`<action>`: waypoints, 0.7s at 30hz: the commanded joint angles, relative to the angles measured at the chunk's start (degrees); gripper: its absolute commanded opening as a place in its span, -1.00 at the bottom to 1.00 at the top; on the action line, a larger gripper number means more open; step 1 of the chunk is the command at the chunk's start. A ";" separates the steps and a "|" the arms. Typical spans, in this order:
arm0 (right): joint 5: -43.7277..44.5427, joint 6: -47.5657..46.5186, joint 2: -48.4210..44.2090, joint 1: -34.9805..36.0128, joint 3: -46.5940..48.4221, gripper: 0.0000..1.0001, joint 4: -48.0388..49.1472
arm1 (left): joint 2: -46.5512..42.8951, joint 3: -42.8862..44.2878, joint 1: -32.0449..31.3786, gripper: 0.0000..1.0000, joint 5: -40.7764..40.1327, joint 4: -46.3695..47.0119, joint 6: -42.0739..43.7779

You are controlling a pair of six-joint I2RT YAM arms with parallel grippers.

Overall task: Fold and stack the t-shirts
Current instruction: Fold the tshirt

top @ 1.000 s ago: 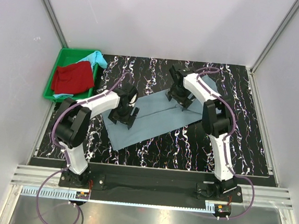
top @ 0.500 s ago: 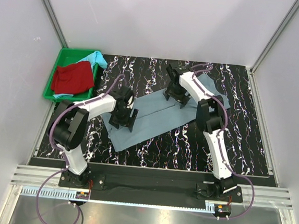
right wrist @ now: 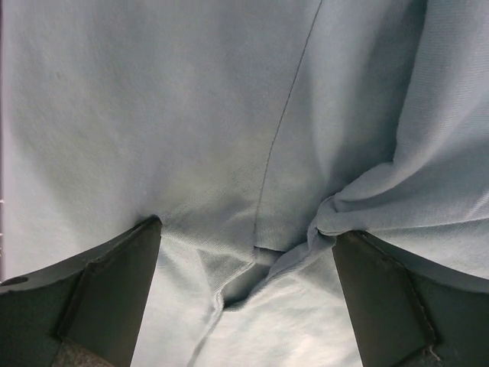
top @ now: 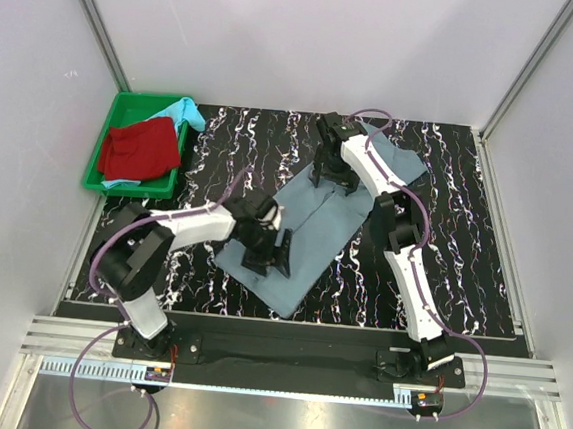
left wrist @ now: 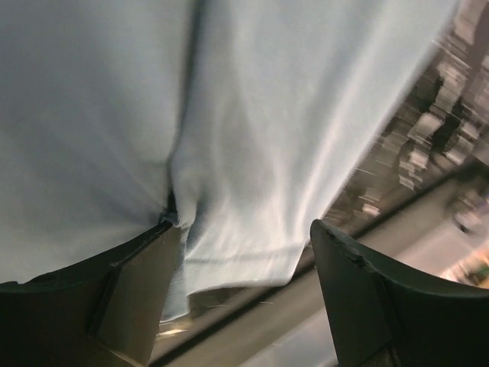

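Observation:
The large grey-blue t-shirt [top: 318,220] lies flat and diagonal on the black marbled table, from back right to front centre. My left gripper [top: 271,251] presses down on its near-left part, and my right gripper [top: 328,173] presses on its far part. In the left wrist view the jaws [left wrist: 244,229] stand wide apart over the cloth [left wrist: 252,122], with the shirt's edge between them. In the right wrist view the jaws [right wrist: 246,229] stand wide apart around a bunched fold [right wrist: 359,199]. The red t-shirt [top: 140,149] and the light turquoise t-shirt [top: 182,113] lie in the tray.
The green plastic tray [top: 102,148] stands at the back left corner. White enclosure walls ring the table on three sides. Purple cables loop off both arms. A metal rail runs along the table's near edge.
The grey-blue shirt has swung round, its near end now further to the front and right. My left gripper slid front-right with it. My right gripper moved a little back and left.

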 commanded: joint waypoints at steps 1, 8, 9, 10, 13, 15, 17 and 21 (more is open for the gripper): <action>-3.34 -6.76 1.13 0.21 -0.49 0.99 2.81 | 7.44 -4.83 -7.50 0.54 6.48 4.53 -8.81; -11.26 -12.13 -0.12 0.39 -3.23 0.99 9.76 | 11.66 -2.45 -17.61 0.54 8.95 19.37 -23.31; -13.18 -12.40 -0.03 0.47 -3.14 0.99 10.11 | 12.54 -2.19 -18.06 0.54 8.95 20.44 -24.20; -15.03 -13.36 0.32 0.47 -2.79 0.99 10.37 | 13.15 -1.58 -18.59 0.54 9.12 21.40 -24.99; -18.28 -16.60 1.37 1.09 -1.22 1.00 12.04 | 15.09 -0.52 -20.17 0.54 9.30 24.05 -27.10; -19.43 -18.45 2.34 1.35 0.45 0.99 12.13 | 16.14 -0.69 -20.70 0.54 9.13 26.59 -28.77; -18.92 -18.90 3.92 1.35 2.57 0.99 12.13 | 16.32 -0.69 -20.62 0.54 9.04 28.18 -29.92; -15.67 -20.13 5.25 1.18 3.54 0.99 11.87 | 15.19 3.33 -20.53 0.53 5.18 22.75 -27.03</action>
